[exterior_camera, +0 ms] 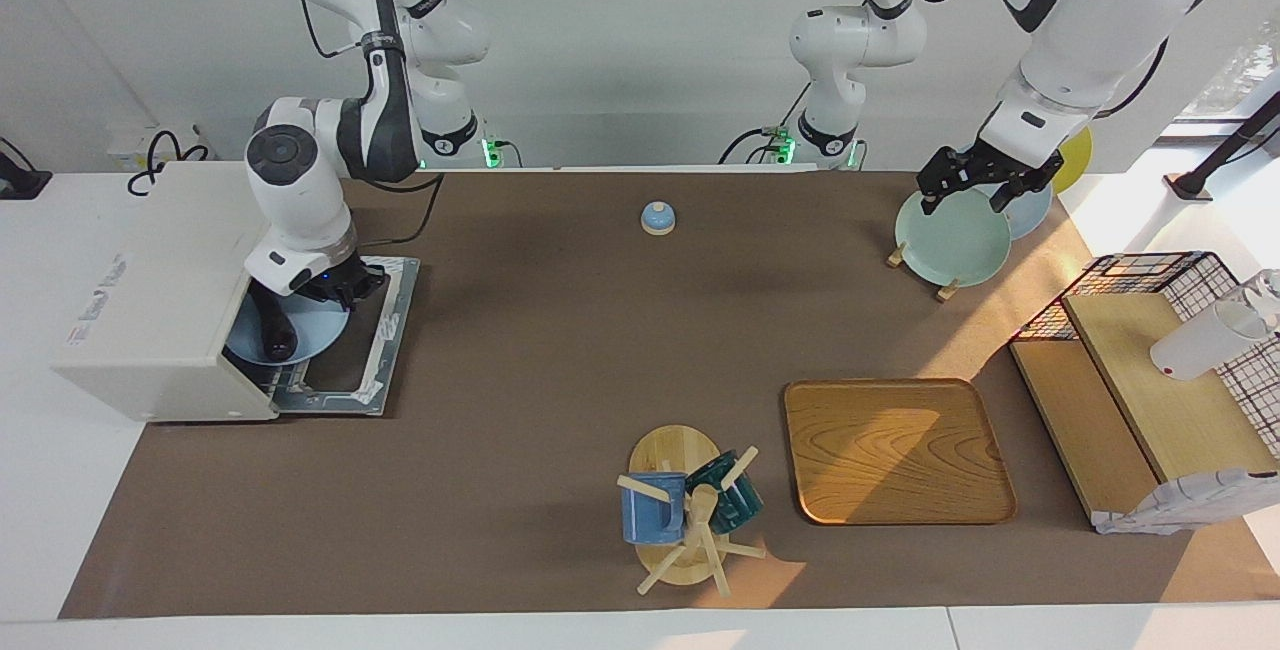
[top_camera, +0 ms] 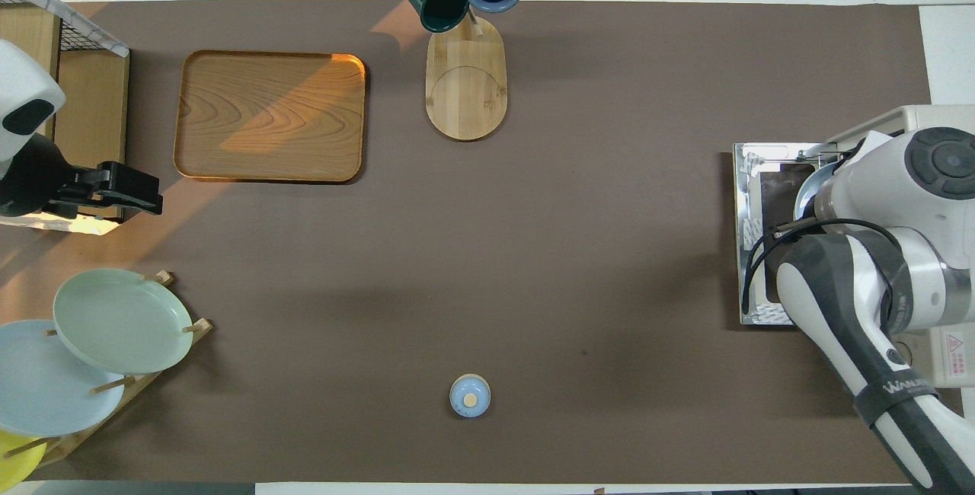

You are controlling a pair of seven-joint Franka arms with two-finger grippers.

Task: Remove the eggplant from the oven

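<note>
The white oven (exterior_camera: pixel 150 300) stands at the right arm's end of the table, its door (exterior_camera: pixel 375 355) folded down flat on the mat. A blue plate (exterior_camera: pixel 305 335) lies in its mouth, and the dark eggplant (exterior_camera: pixel 273 325) lies on that plate, partly inside. My right gripper (exterior_camera: pixel 352 290) hangs over the plate's rim at the oven's opening, beside the eggplant. In the overhead view the right arm's wrist (top_camera: pixel 906 190) hides the gripper and the eggplant; only the plate's rim (top_camera: pixel 806 184) shows. My left gripper (exterior_camera: pixel 985 185) waits open between the plate rack and the shelf unit.
A small blue bell (exterior_camera: pixel 657 218) stands mid-table near the robots. A plate rack (exterior_camera: pixel 950 235), a wooden tray (exterior_camera: pixel 895 450) and a wire shelf unit (exterior_camera: pixel 1150 370) are at the left arm's end. A mug tree (exterior_camera: pixel 690 510) stands at the edge farthest from the robots.
</note>
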